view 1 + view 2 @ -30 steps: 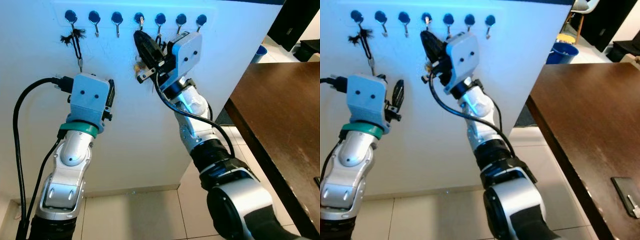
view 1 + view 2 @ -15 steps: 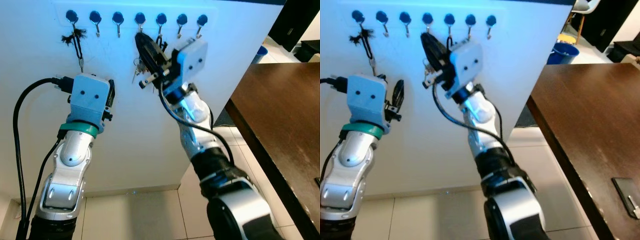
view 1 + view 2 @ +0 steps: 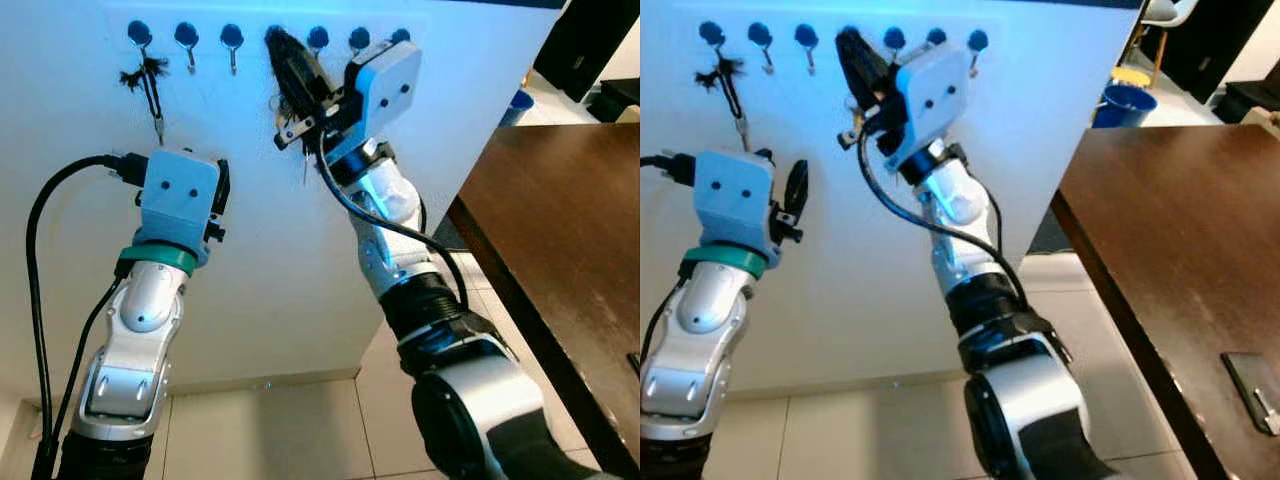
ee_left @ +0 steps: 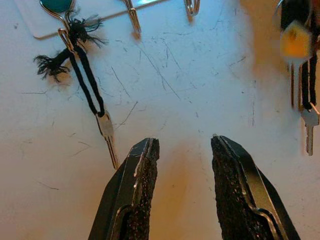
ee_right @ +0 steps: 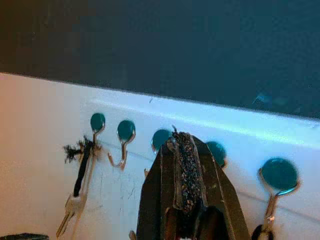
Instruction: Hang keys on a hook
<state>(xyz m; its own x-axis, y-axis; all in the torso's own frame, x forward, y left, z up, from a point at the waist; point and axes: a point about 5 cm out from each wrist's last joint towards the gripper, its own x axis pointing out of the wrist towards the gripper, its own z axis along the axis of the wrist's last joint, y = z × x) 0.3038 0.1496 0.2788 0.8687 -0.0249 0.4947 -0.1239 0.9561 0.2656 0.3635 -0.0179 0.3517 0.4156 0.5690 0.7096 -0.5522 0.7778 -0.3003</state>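
Note:
A row of teal-capped hooks [image 3: 231, 38] runs along the top of a white panel [image 3: 260, 260]. My right gripper [image 3: 277, 42] is raised to the fourth hook and is shut on the keys. The bunch, with a yellow tag [image 4: 296, 44], dangles just below the fingers. In the right wrist view the shut fingertips [image 5: 183, 150] sit in front of the hook row [image 5: 126, 131]. My left gripper [image 4: 182, 142] is open and empty. It is lower on the panel, under a single key on a black cord [image 3: 150, 85] that hangs from the first hook.
A dark wooden table [image 3: 560, 220] stands close on the right, with a flat dark object [image 3: 1252, 385] near its edge. A blue bin [image 3: 1123, 105] sits behind it. A black cable [image 3: 35, 260] loops from my left wrist. Tiled floor lies below the panel.
My right gripper has risen with the keys, from just below the hook row up to the fourth hook. The left arm has stayed where it was.

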